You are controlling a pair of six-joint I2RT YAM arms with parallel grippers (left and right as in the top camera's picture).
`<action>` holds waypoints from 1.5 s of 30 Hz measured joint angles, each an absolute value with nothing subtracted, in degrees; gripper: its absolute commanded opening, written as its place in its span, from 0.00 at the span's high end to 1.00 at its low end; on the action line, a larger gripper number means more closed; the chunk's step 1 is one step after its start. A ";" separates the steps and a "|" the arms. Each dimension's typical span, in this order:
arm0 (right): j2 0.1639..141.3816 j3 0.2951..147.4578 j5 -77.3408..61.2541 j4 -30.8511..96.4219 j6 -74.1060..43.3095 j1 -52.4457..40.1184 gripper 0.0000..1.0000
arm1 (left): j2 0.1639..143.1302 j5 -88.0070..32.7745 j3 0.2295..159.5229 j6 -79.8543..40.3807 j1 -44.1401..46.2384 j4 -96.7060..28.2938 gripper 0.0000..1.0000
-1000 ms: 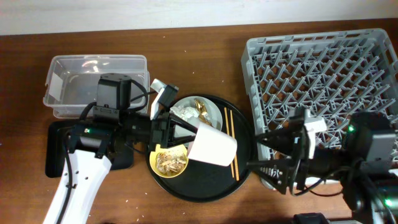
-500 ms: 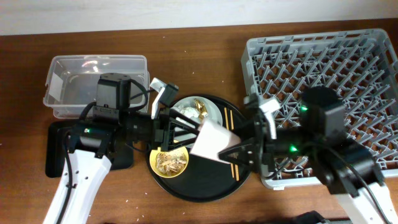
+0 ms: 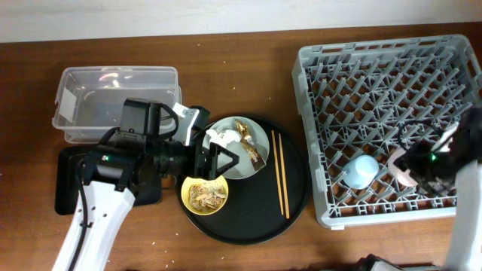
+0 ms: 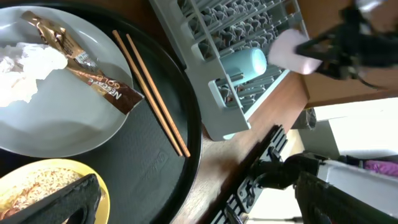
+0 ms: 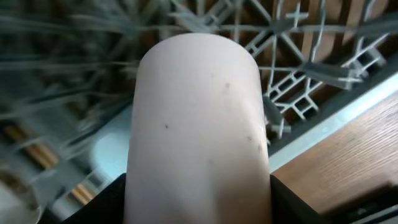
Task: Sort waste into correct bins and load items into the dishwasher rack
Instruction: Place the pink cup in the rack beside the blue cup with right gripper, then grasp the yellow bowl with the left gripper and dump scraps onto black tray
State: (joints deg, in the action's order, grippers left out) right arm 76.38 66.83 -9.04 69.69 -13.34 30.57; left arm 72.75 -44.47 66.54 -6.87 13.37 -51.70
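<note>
The dishwasher rack (image 3: 376, 83) carries the main risk. The right gripper (image 3: 412, 167) hangs over its near right corner, clamped on the pink cup (image 5: 198, 124), and the right wrist view shows pegs and the rack's outer wall close under the cup. If it is let go too near that wall, it could tip over the edge onto the table. If it is set down crooked on a peg, it could roll against the blue cup (image 3: 361, 172), which stands upside down just beside it. Whether the pink cup already touches the pegs cannot be told, since the cup fills the view.

On the round black tray (image 3: 248, 222), the left gripper (image 3: 215, 159) hovers well above the near edge of the plate (image 4: 56, 127). Its fingers are spread wide and hold nothing. A careless descent there could knock the yellow bowl (image 3: 184, 197) and spill the food scraps (image 3: 203, 196) across the tray. It could also shove the plate into the chopsticks (image 3: 279, 173) lying beside it.

The wrapper (image 4: 93, 84) and the tissue (image 4: 28, 65) lie touching on the plate. One pinch may therefore lift both and send them to the same bin, either the clear tub (image 3: 75, 128) or the black bin tray (image 3: 68, 188).
</note>
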 measured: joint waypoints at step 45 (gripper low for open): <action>52.66 85.49 -33.12 90.89 -1.21 26.15 0.19 | 86.32 -0.95 60.77 -21.56 36.58 -52.62 0.37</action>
State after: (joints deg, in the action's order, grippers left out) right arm 52.66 85.49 -33.12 90.89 -1.21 26.15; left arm 86.32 -0.95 60.77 -21.56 36.58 -52.62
